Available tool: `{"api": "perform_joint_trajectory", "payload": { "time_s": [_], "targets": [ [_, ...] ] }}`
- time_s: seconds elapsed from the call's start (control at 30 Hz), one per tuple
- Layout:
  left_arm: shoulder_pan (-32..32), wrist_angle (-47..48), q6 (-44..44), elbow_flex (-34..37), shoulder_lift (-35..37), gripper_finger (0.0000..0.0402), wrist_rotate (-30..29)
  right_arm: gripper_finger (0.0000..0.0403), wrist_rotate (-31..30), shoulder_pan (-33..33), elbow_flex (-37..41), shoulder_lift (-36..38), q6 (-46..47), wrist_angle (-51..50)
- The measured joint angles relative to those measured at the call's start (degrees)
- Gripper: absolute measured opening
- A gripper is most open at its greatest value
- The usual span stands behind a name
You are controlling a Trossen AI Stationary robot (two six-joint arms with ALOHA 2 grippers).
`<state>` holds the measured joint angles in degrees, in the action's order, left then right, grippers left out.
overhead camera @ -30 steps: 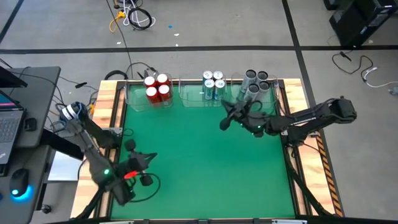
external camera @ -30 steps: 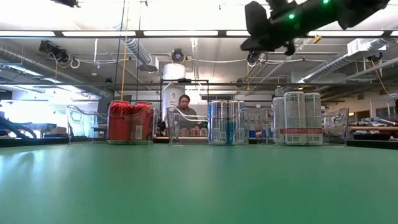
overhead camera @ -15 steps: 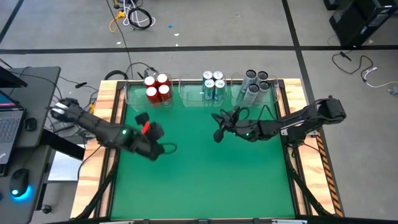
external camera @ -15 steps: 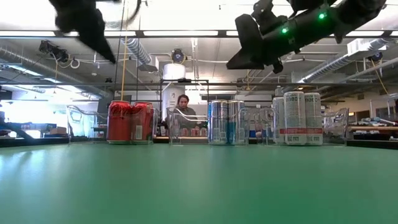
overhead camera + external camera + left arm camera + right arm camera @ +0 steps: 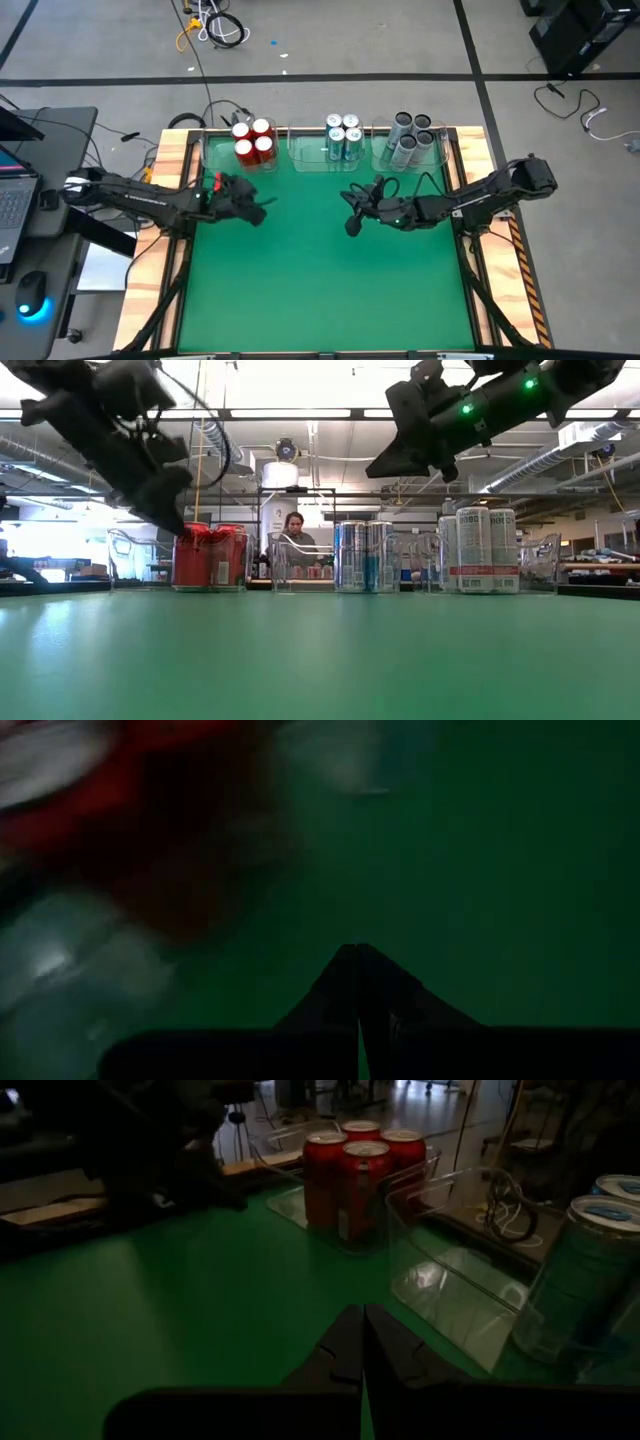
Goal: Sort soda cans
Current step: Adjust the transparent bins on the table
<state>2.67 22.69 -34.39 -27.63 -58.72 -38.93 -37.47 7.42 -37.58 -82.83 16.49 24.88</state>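
Along the table's far edge the soda cans stood sorted in three clear bins (image 5: 310, 160): red cans (image 5: 254, 141), blue-and-white cans (image 5: 343, 135) and grey cans (image 5: 411, 133), with none left on the green mat (image 5: 320, 280). Both grippers were empty with jaws together, and the risk, as I judged it, lay with the left gripper (image 5: 252, 208), which hung just beside the red bin and could knock it if it swung further. Half a second before, that gripper was higher over the mat; the right gripper (image 5: 352, 218) had barely shifted near mid-table
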Motion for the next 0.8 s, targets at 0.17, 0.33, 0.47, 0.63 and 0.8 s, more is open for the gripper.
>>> {"api": "perform_joint_trajectory", "payload": {
  "time_s": [0.17, 0.33, 0.47, 0.63, 0.8],
  "targets": [
    [-4.2, 13.6, -14.0, -0.4, 0.2, 0.0000, -9.8, 0.0000, -0.2, 0.0, 0.0, -0.5, 0.5, -0.5],
    [-4.8, 27.2, -26.8, -1.0, 0.4, 0.0001, -10.6, 0.0000, -0.2, 0.0, 0.0, -0.5, 0.5, -1.1],
    [-5.0, 38.9, -39.0, -1.0, 0.4, 0.0001, -12.7, 0.0000, -0.2, 0.0, 0.0, -0.5, 1.4, -1.4],
    [-5.5, 46.6, -48.2, -1.0, 0.2, 0.0001, -15.6, 0.0000, -0.3, 0.0, 0.0, -0.5, 1.4, -1.6],
    [-8.2, 42.1, -48.3, 1.0, 0.1, 0.0001, -20.0, 0.0000, -0.4, 0.0, 0.0, -0.5, 1.5, -1.4]
  ]
}}
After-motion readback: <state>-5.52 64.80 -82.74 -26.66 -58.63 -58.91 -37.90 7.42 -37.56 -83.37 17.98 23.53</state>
